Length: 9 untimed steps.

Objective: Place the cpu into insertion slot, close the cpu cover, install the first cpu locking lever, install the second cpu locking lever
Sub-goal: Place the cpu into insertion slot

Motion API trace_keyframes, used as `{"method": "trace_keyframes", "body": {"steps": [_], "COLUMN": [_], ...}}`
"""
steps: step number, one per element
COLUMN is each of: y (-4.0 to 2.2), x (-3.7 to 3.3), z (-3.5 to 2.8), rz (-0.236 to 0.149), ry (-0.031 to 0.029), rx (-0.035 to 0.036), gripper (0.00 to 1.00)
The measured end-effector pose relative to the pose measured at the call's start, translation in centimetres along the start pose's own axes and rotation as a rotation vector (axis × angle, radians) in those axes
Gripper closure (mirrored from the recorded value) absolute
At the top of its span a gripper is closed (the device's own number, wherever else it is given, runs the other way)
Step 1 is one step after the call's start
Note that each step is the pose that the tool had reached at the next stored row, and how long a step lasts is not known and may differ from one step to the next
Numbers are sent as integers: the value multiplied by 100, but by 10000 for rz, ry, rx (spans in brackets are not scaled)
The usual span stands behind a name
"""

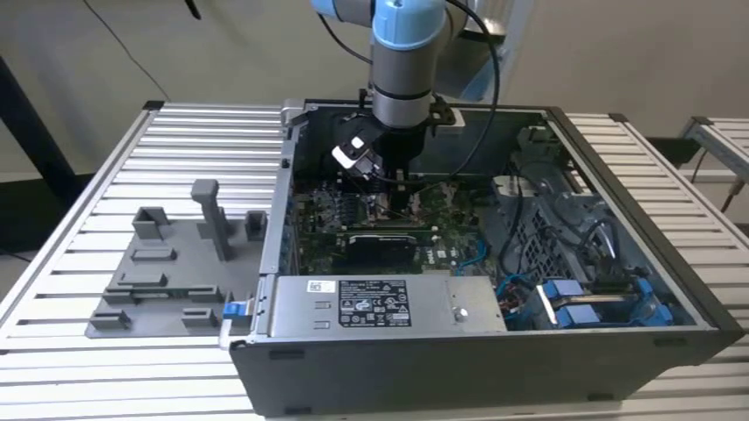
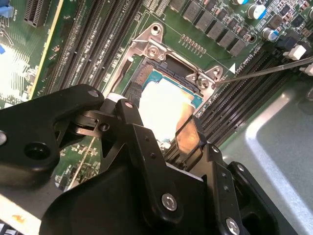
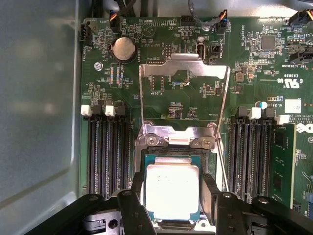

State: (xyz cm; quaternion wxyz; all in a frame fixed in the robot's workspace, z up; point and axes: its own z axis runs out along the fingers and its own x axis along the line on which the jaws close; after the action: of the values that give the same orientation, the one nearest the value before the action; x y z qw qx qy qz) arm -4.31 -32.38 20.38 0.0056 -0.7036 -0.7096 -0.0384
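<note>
The cpu point(image 3: 172, 191) point(image 2: 164, 105), a small square chip with a pale metal top, is held just over the insertion slot point(image 3: 146, 141) point(image 2: 157, 49) on the green board. My gripper point(image 3: 172, 196) point(image 2: 156, 122) point(image 1: 392, 195) straddles it, one black finger against each of two opposite edges, shut on the chip. The cpu cover point(image 3: 185, 59) stands swung up on its hinge, and the board shows through its window. A thin wire locking lever point(image 2: 274, 68) sticks out beside the socket, unlatched.
Black memory slots point(image 3: 110, 156) point(image 3: 252, 152) run along both sides of the socket. The open computer case point(image 1: 655, 289) holds a grey labelled metal box point(image 1: 374, 303) in front and cables with blue parts point(image 1: 574, 303) at the exterior view's right. A grey fixture point(image 1: 164, 263) lies on the slatted table.
</note>
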Motion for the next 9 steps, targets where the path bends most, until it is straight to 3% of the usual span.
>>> {"method": "trace_keyframes", "body": {"steps": [9], "y": [0], "x": [-17], "z": [26], "rz": [1], "ry": [1], "rx": [-14], "gripper": [45]}}
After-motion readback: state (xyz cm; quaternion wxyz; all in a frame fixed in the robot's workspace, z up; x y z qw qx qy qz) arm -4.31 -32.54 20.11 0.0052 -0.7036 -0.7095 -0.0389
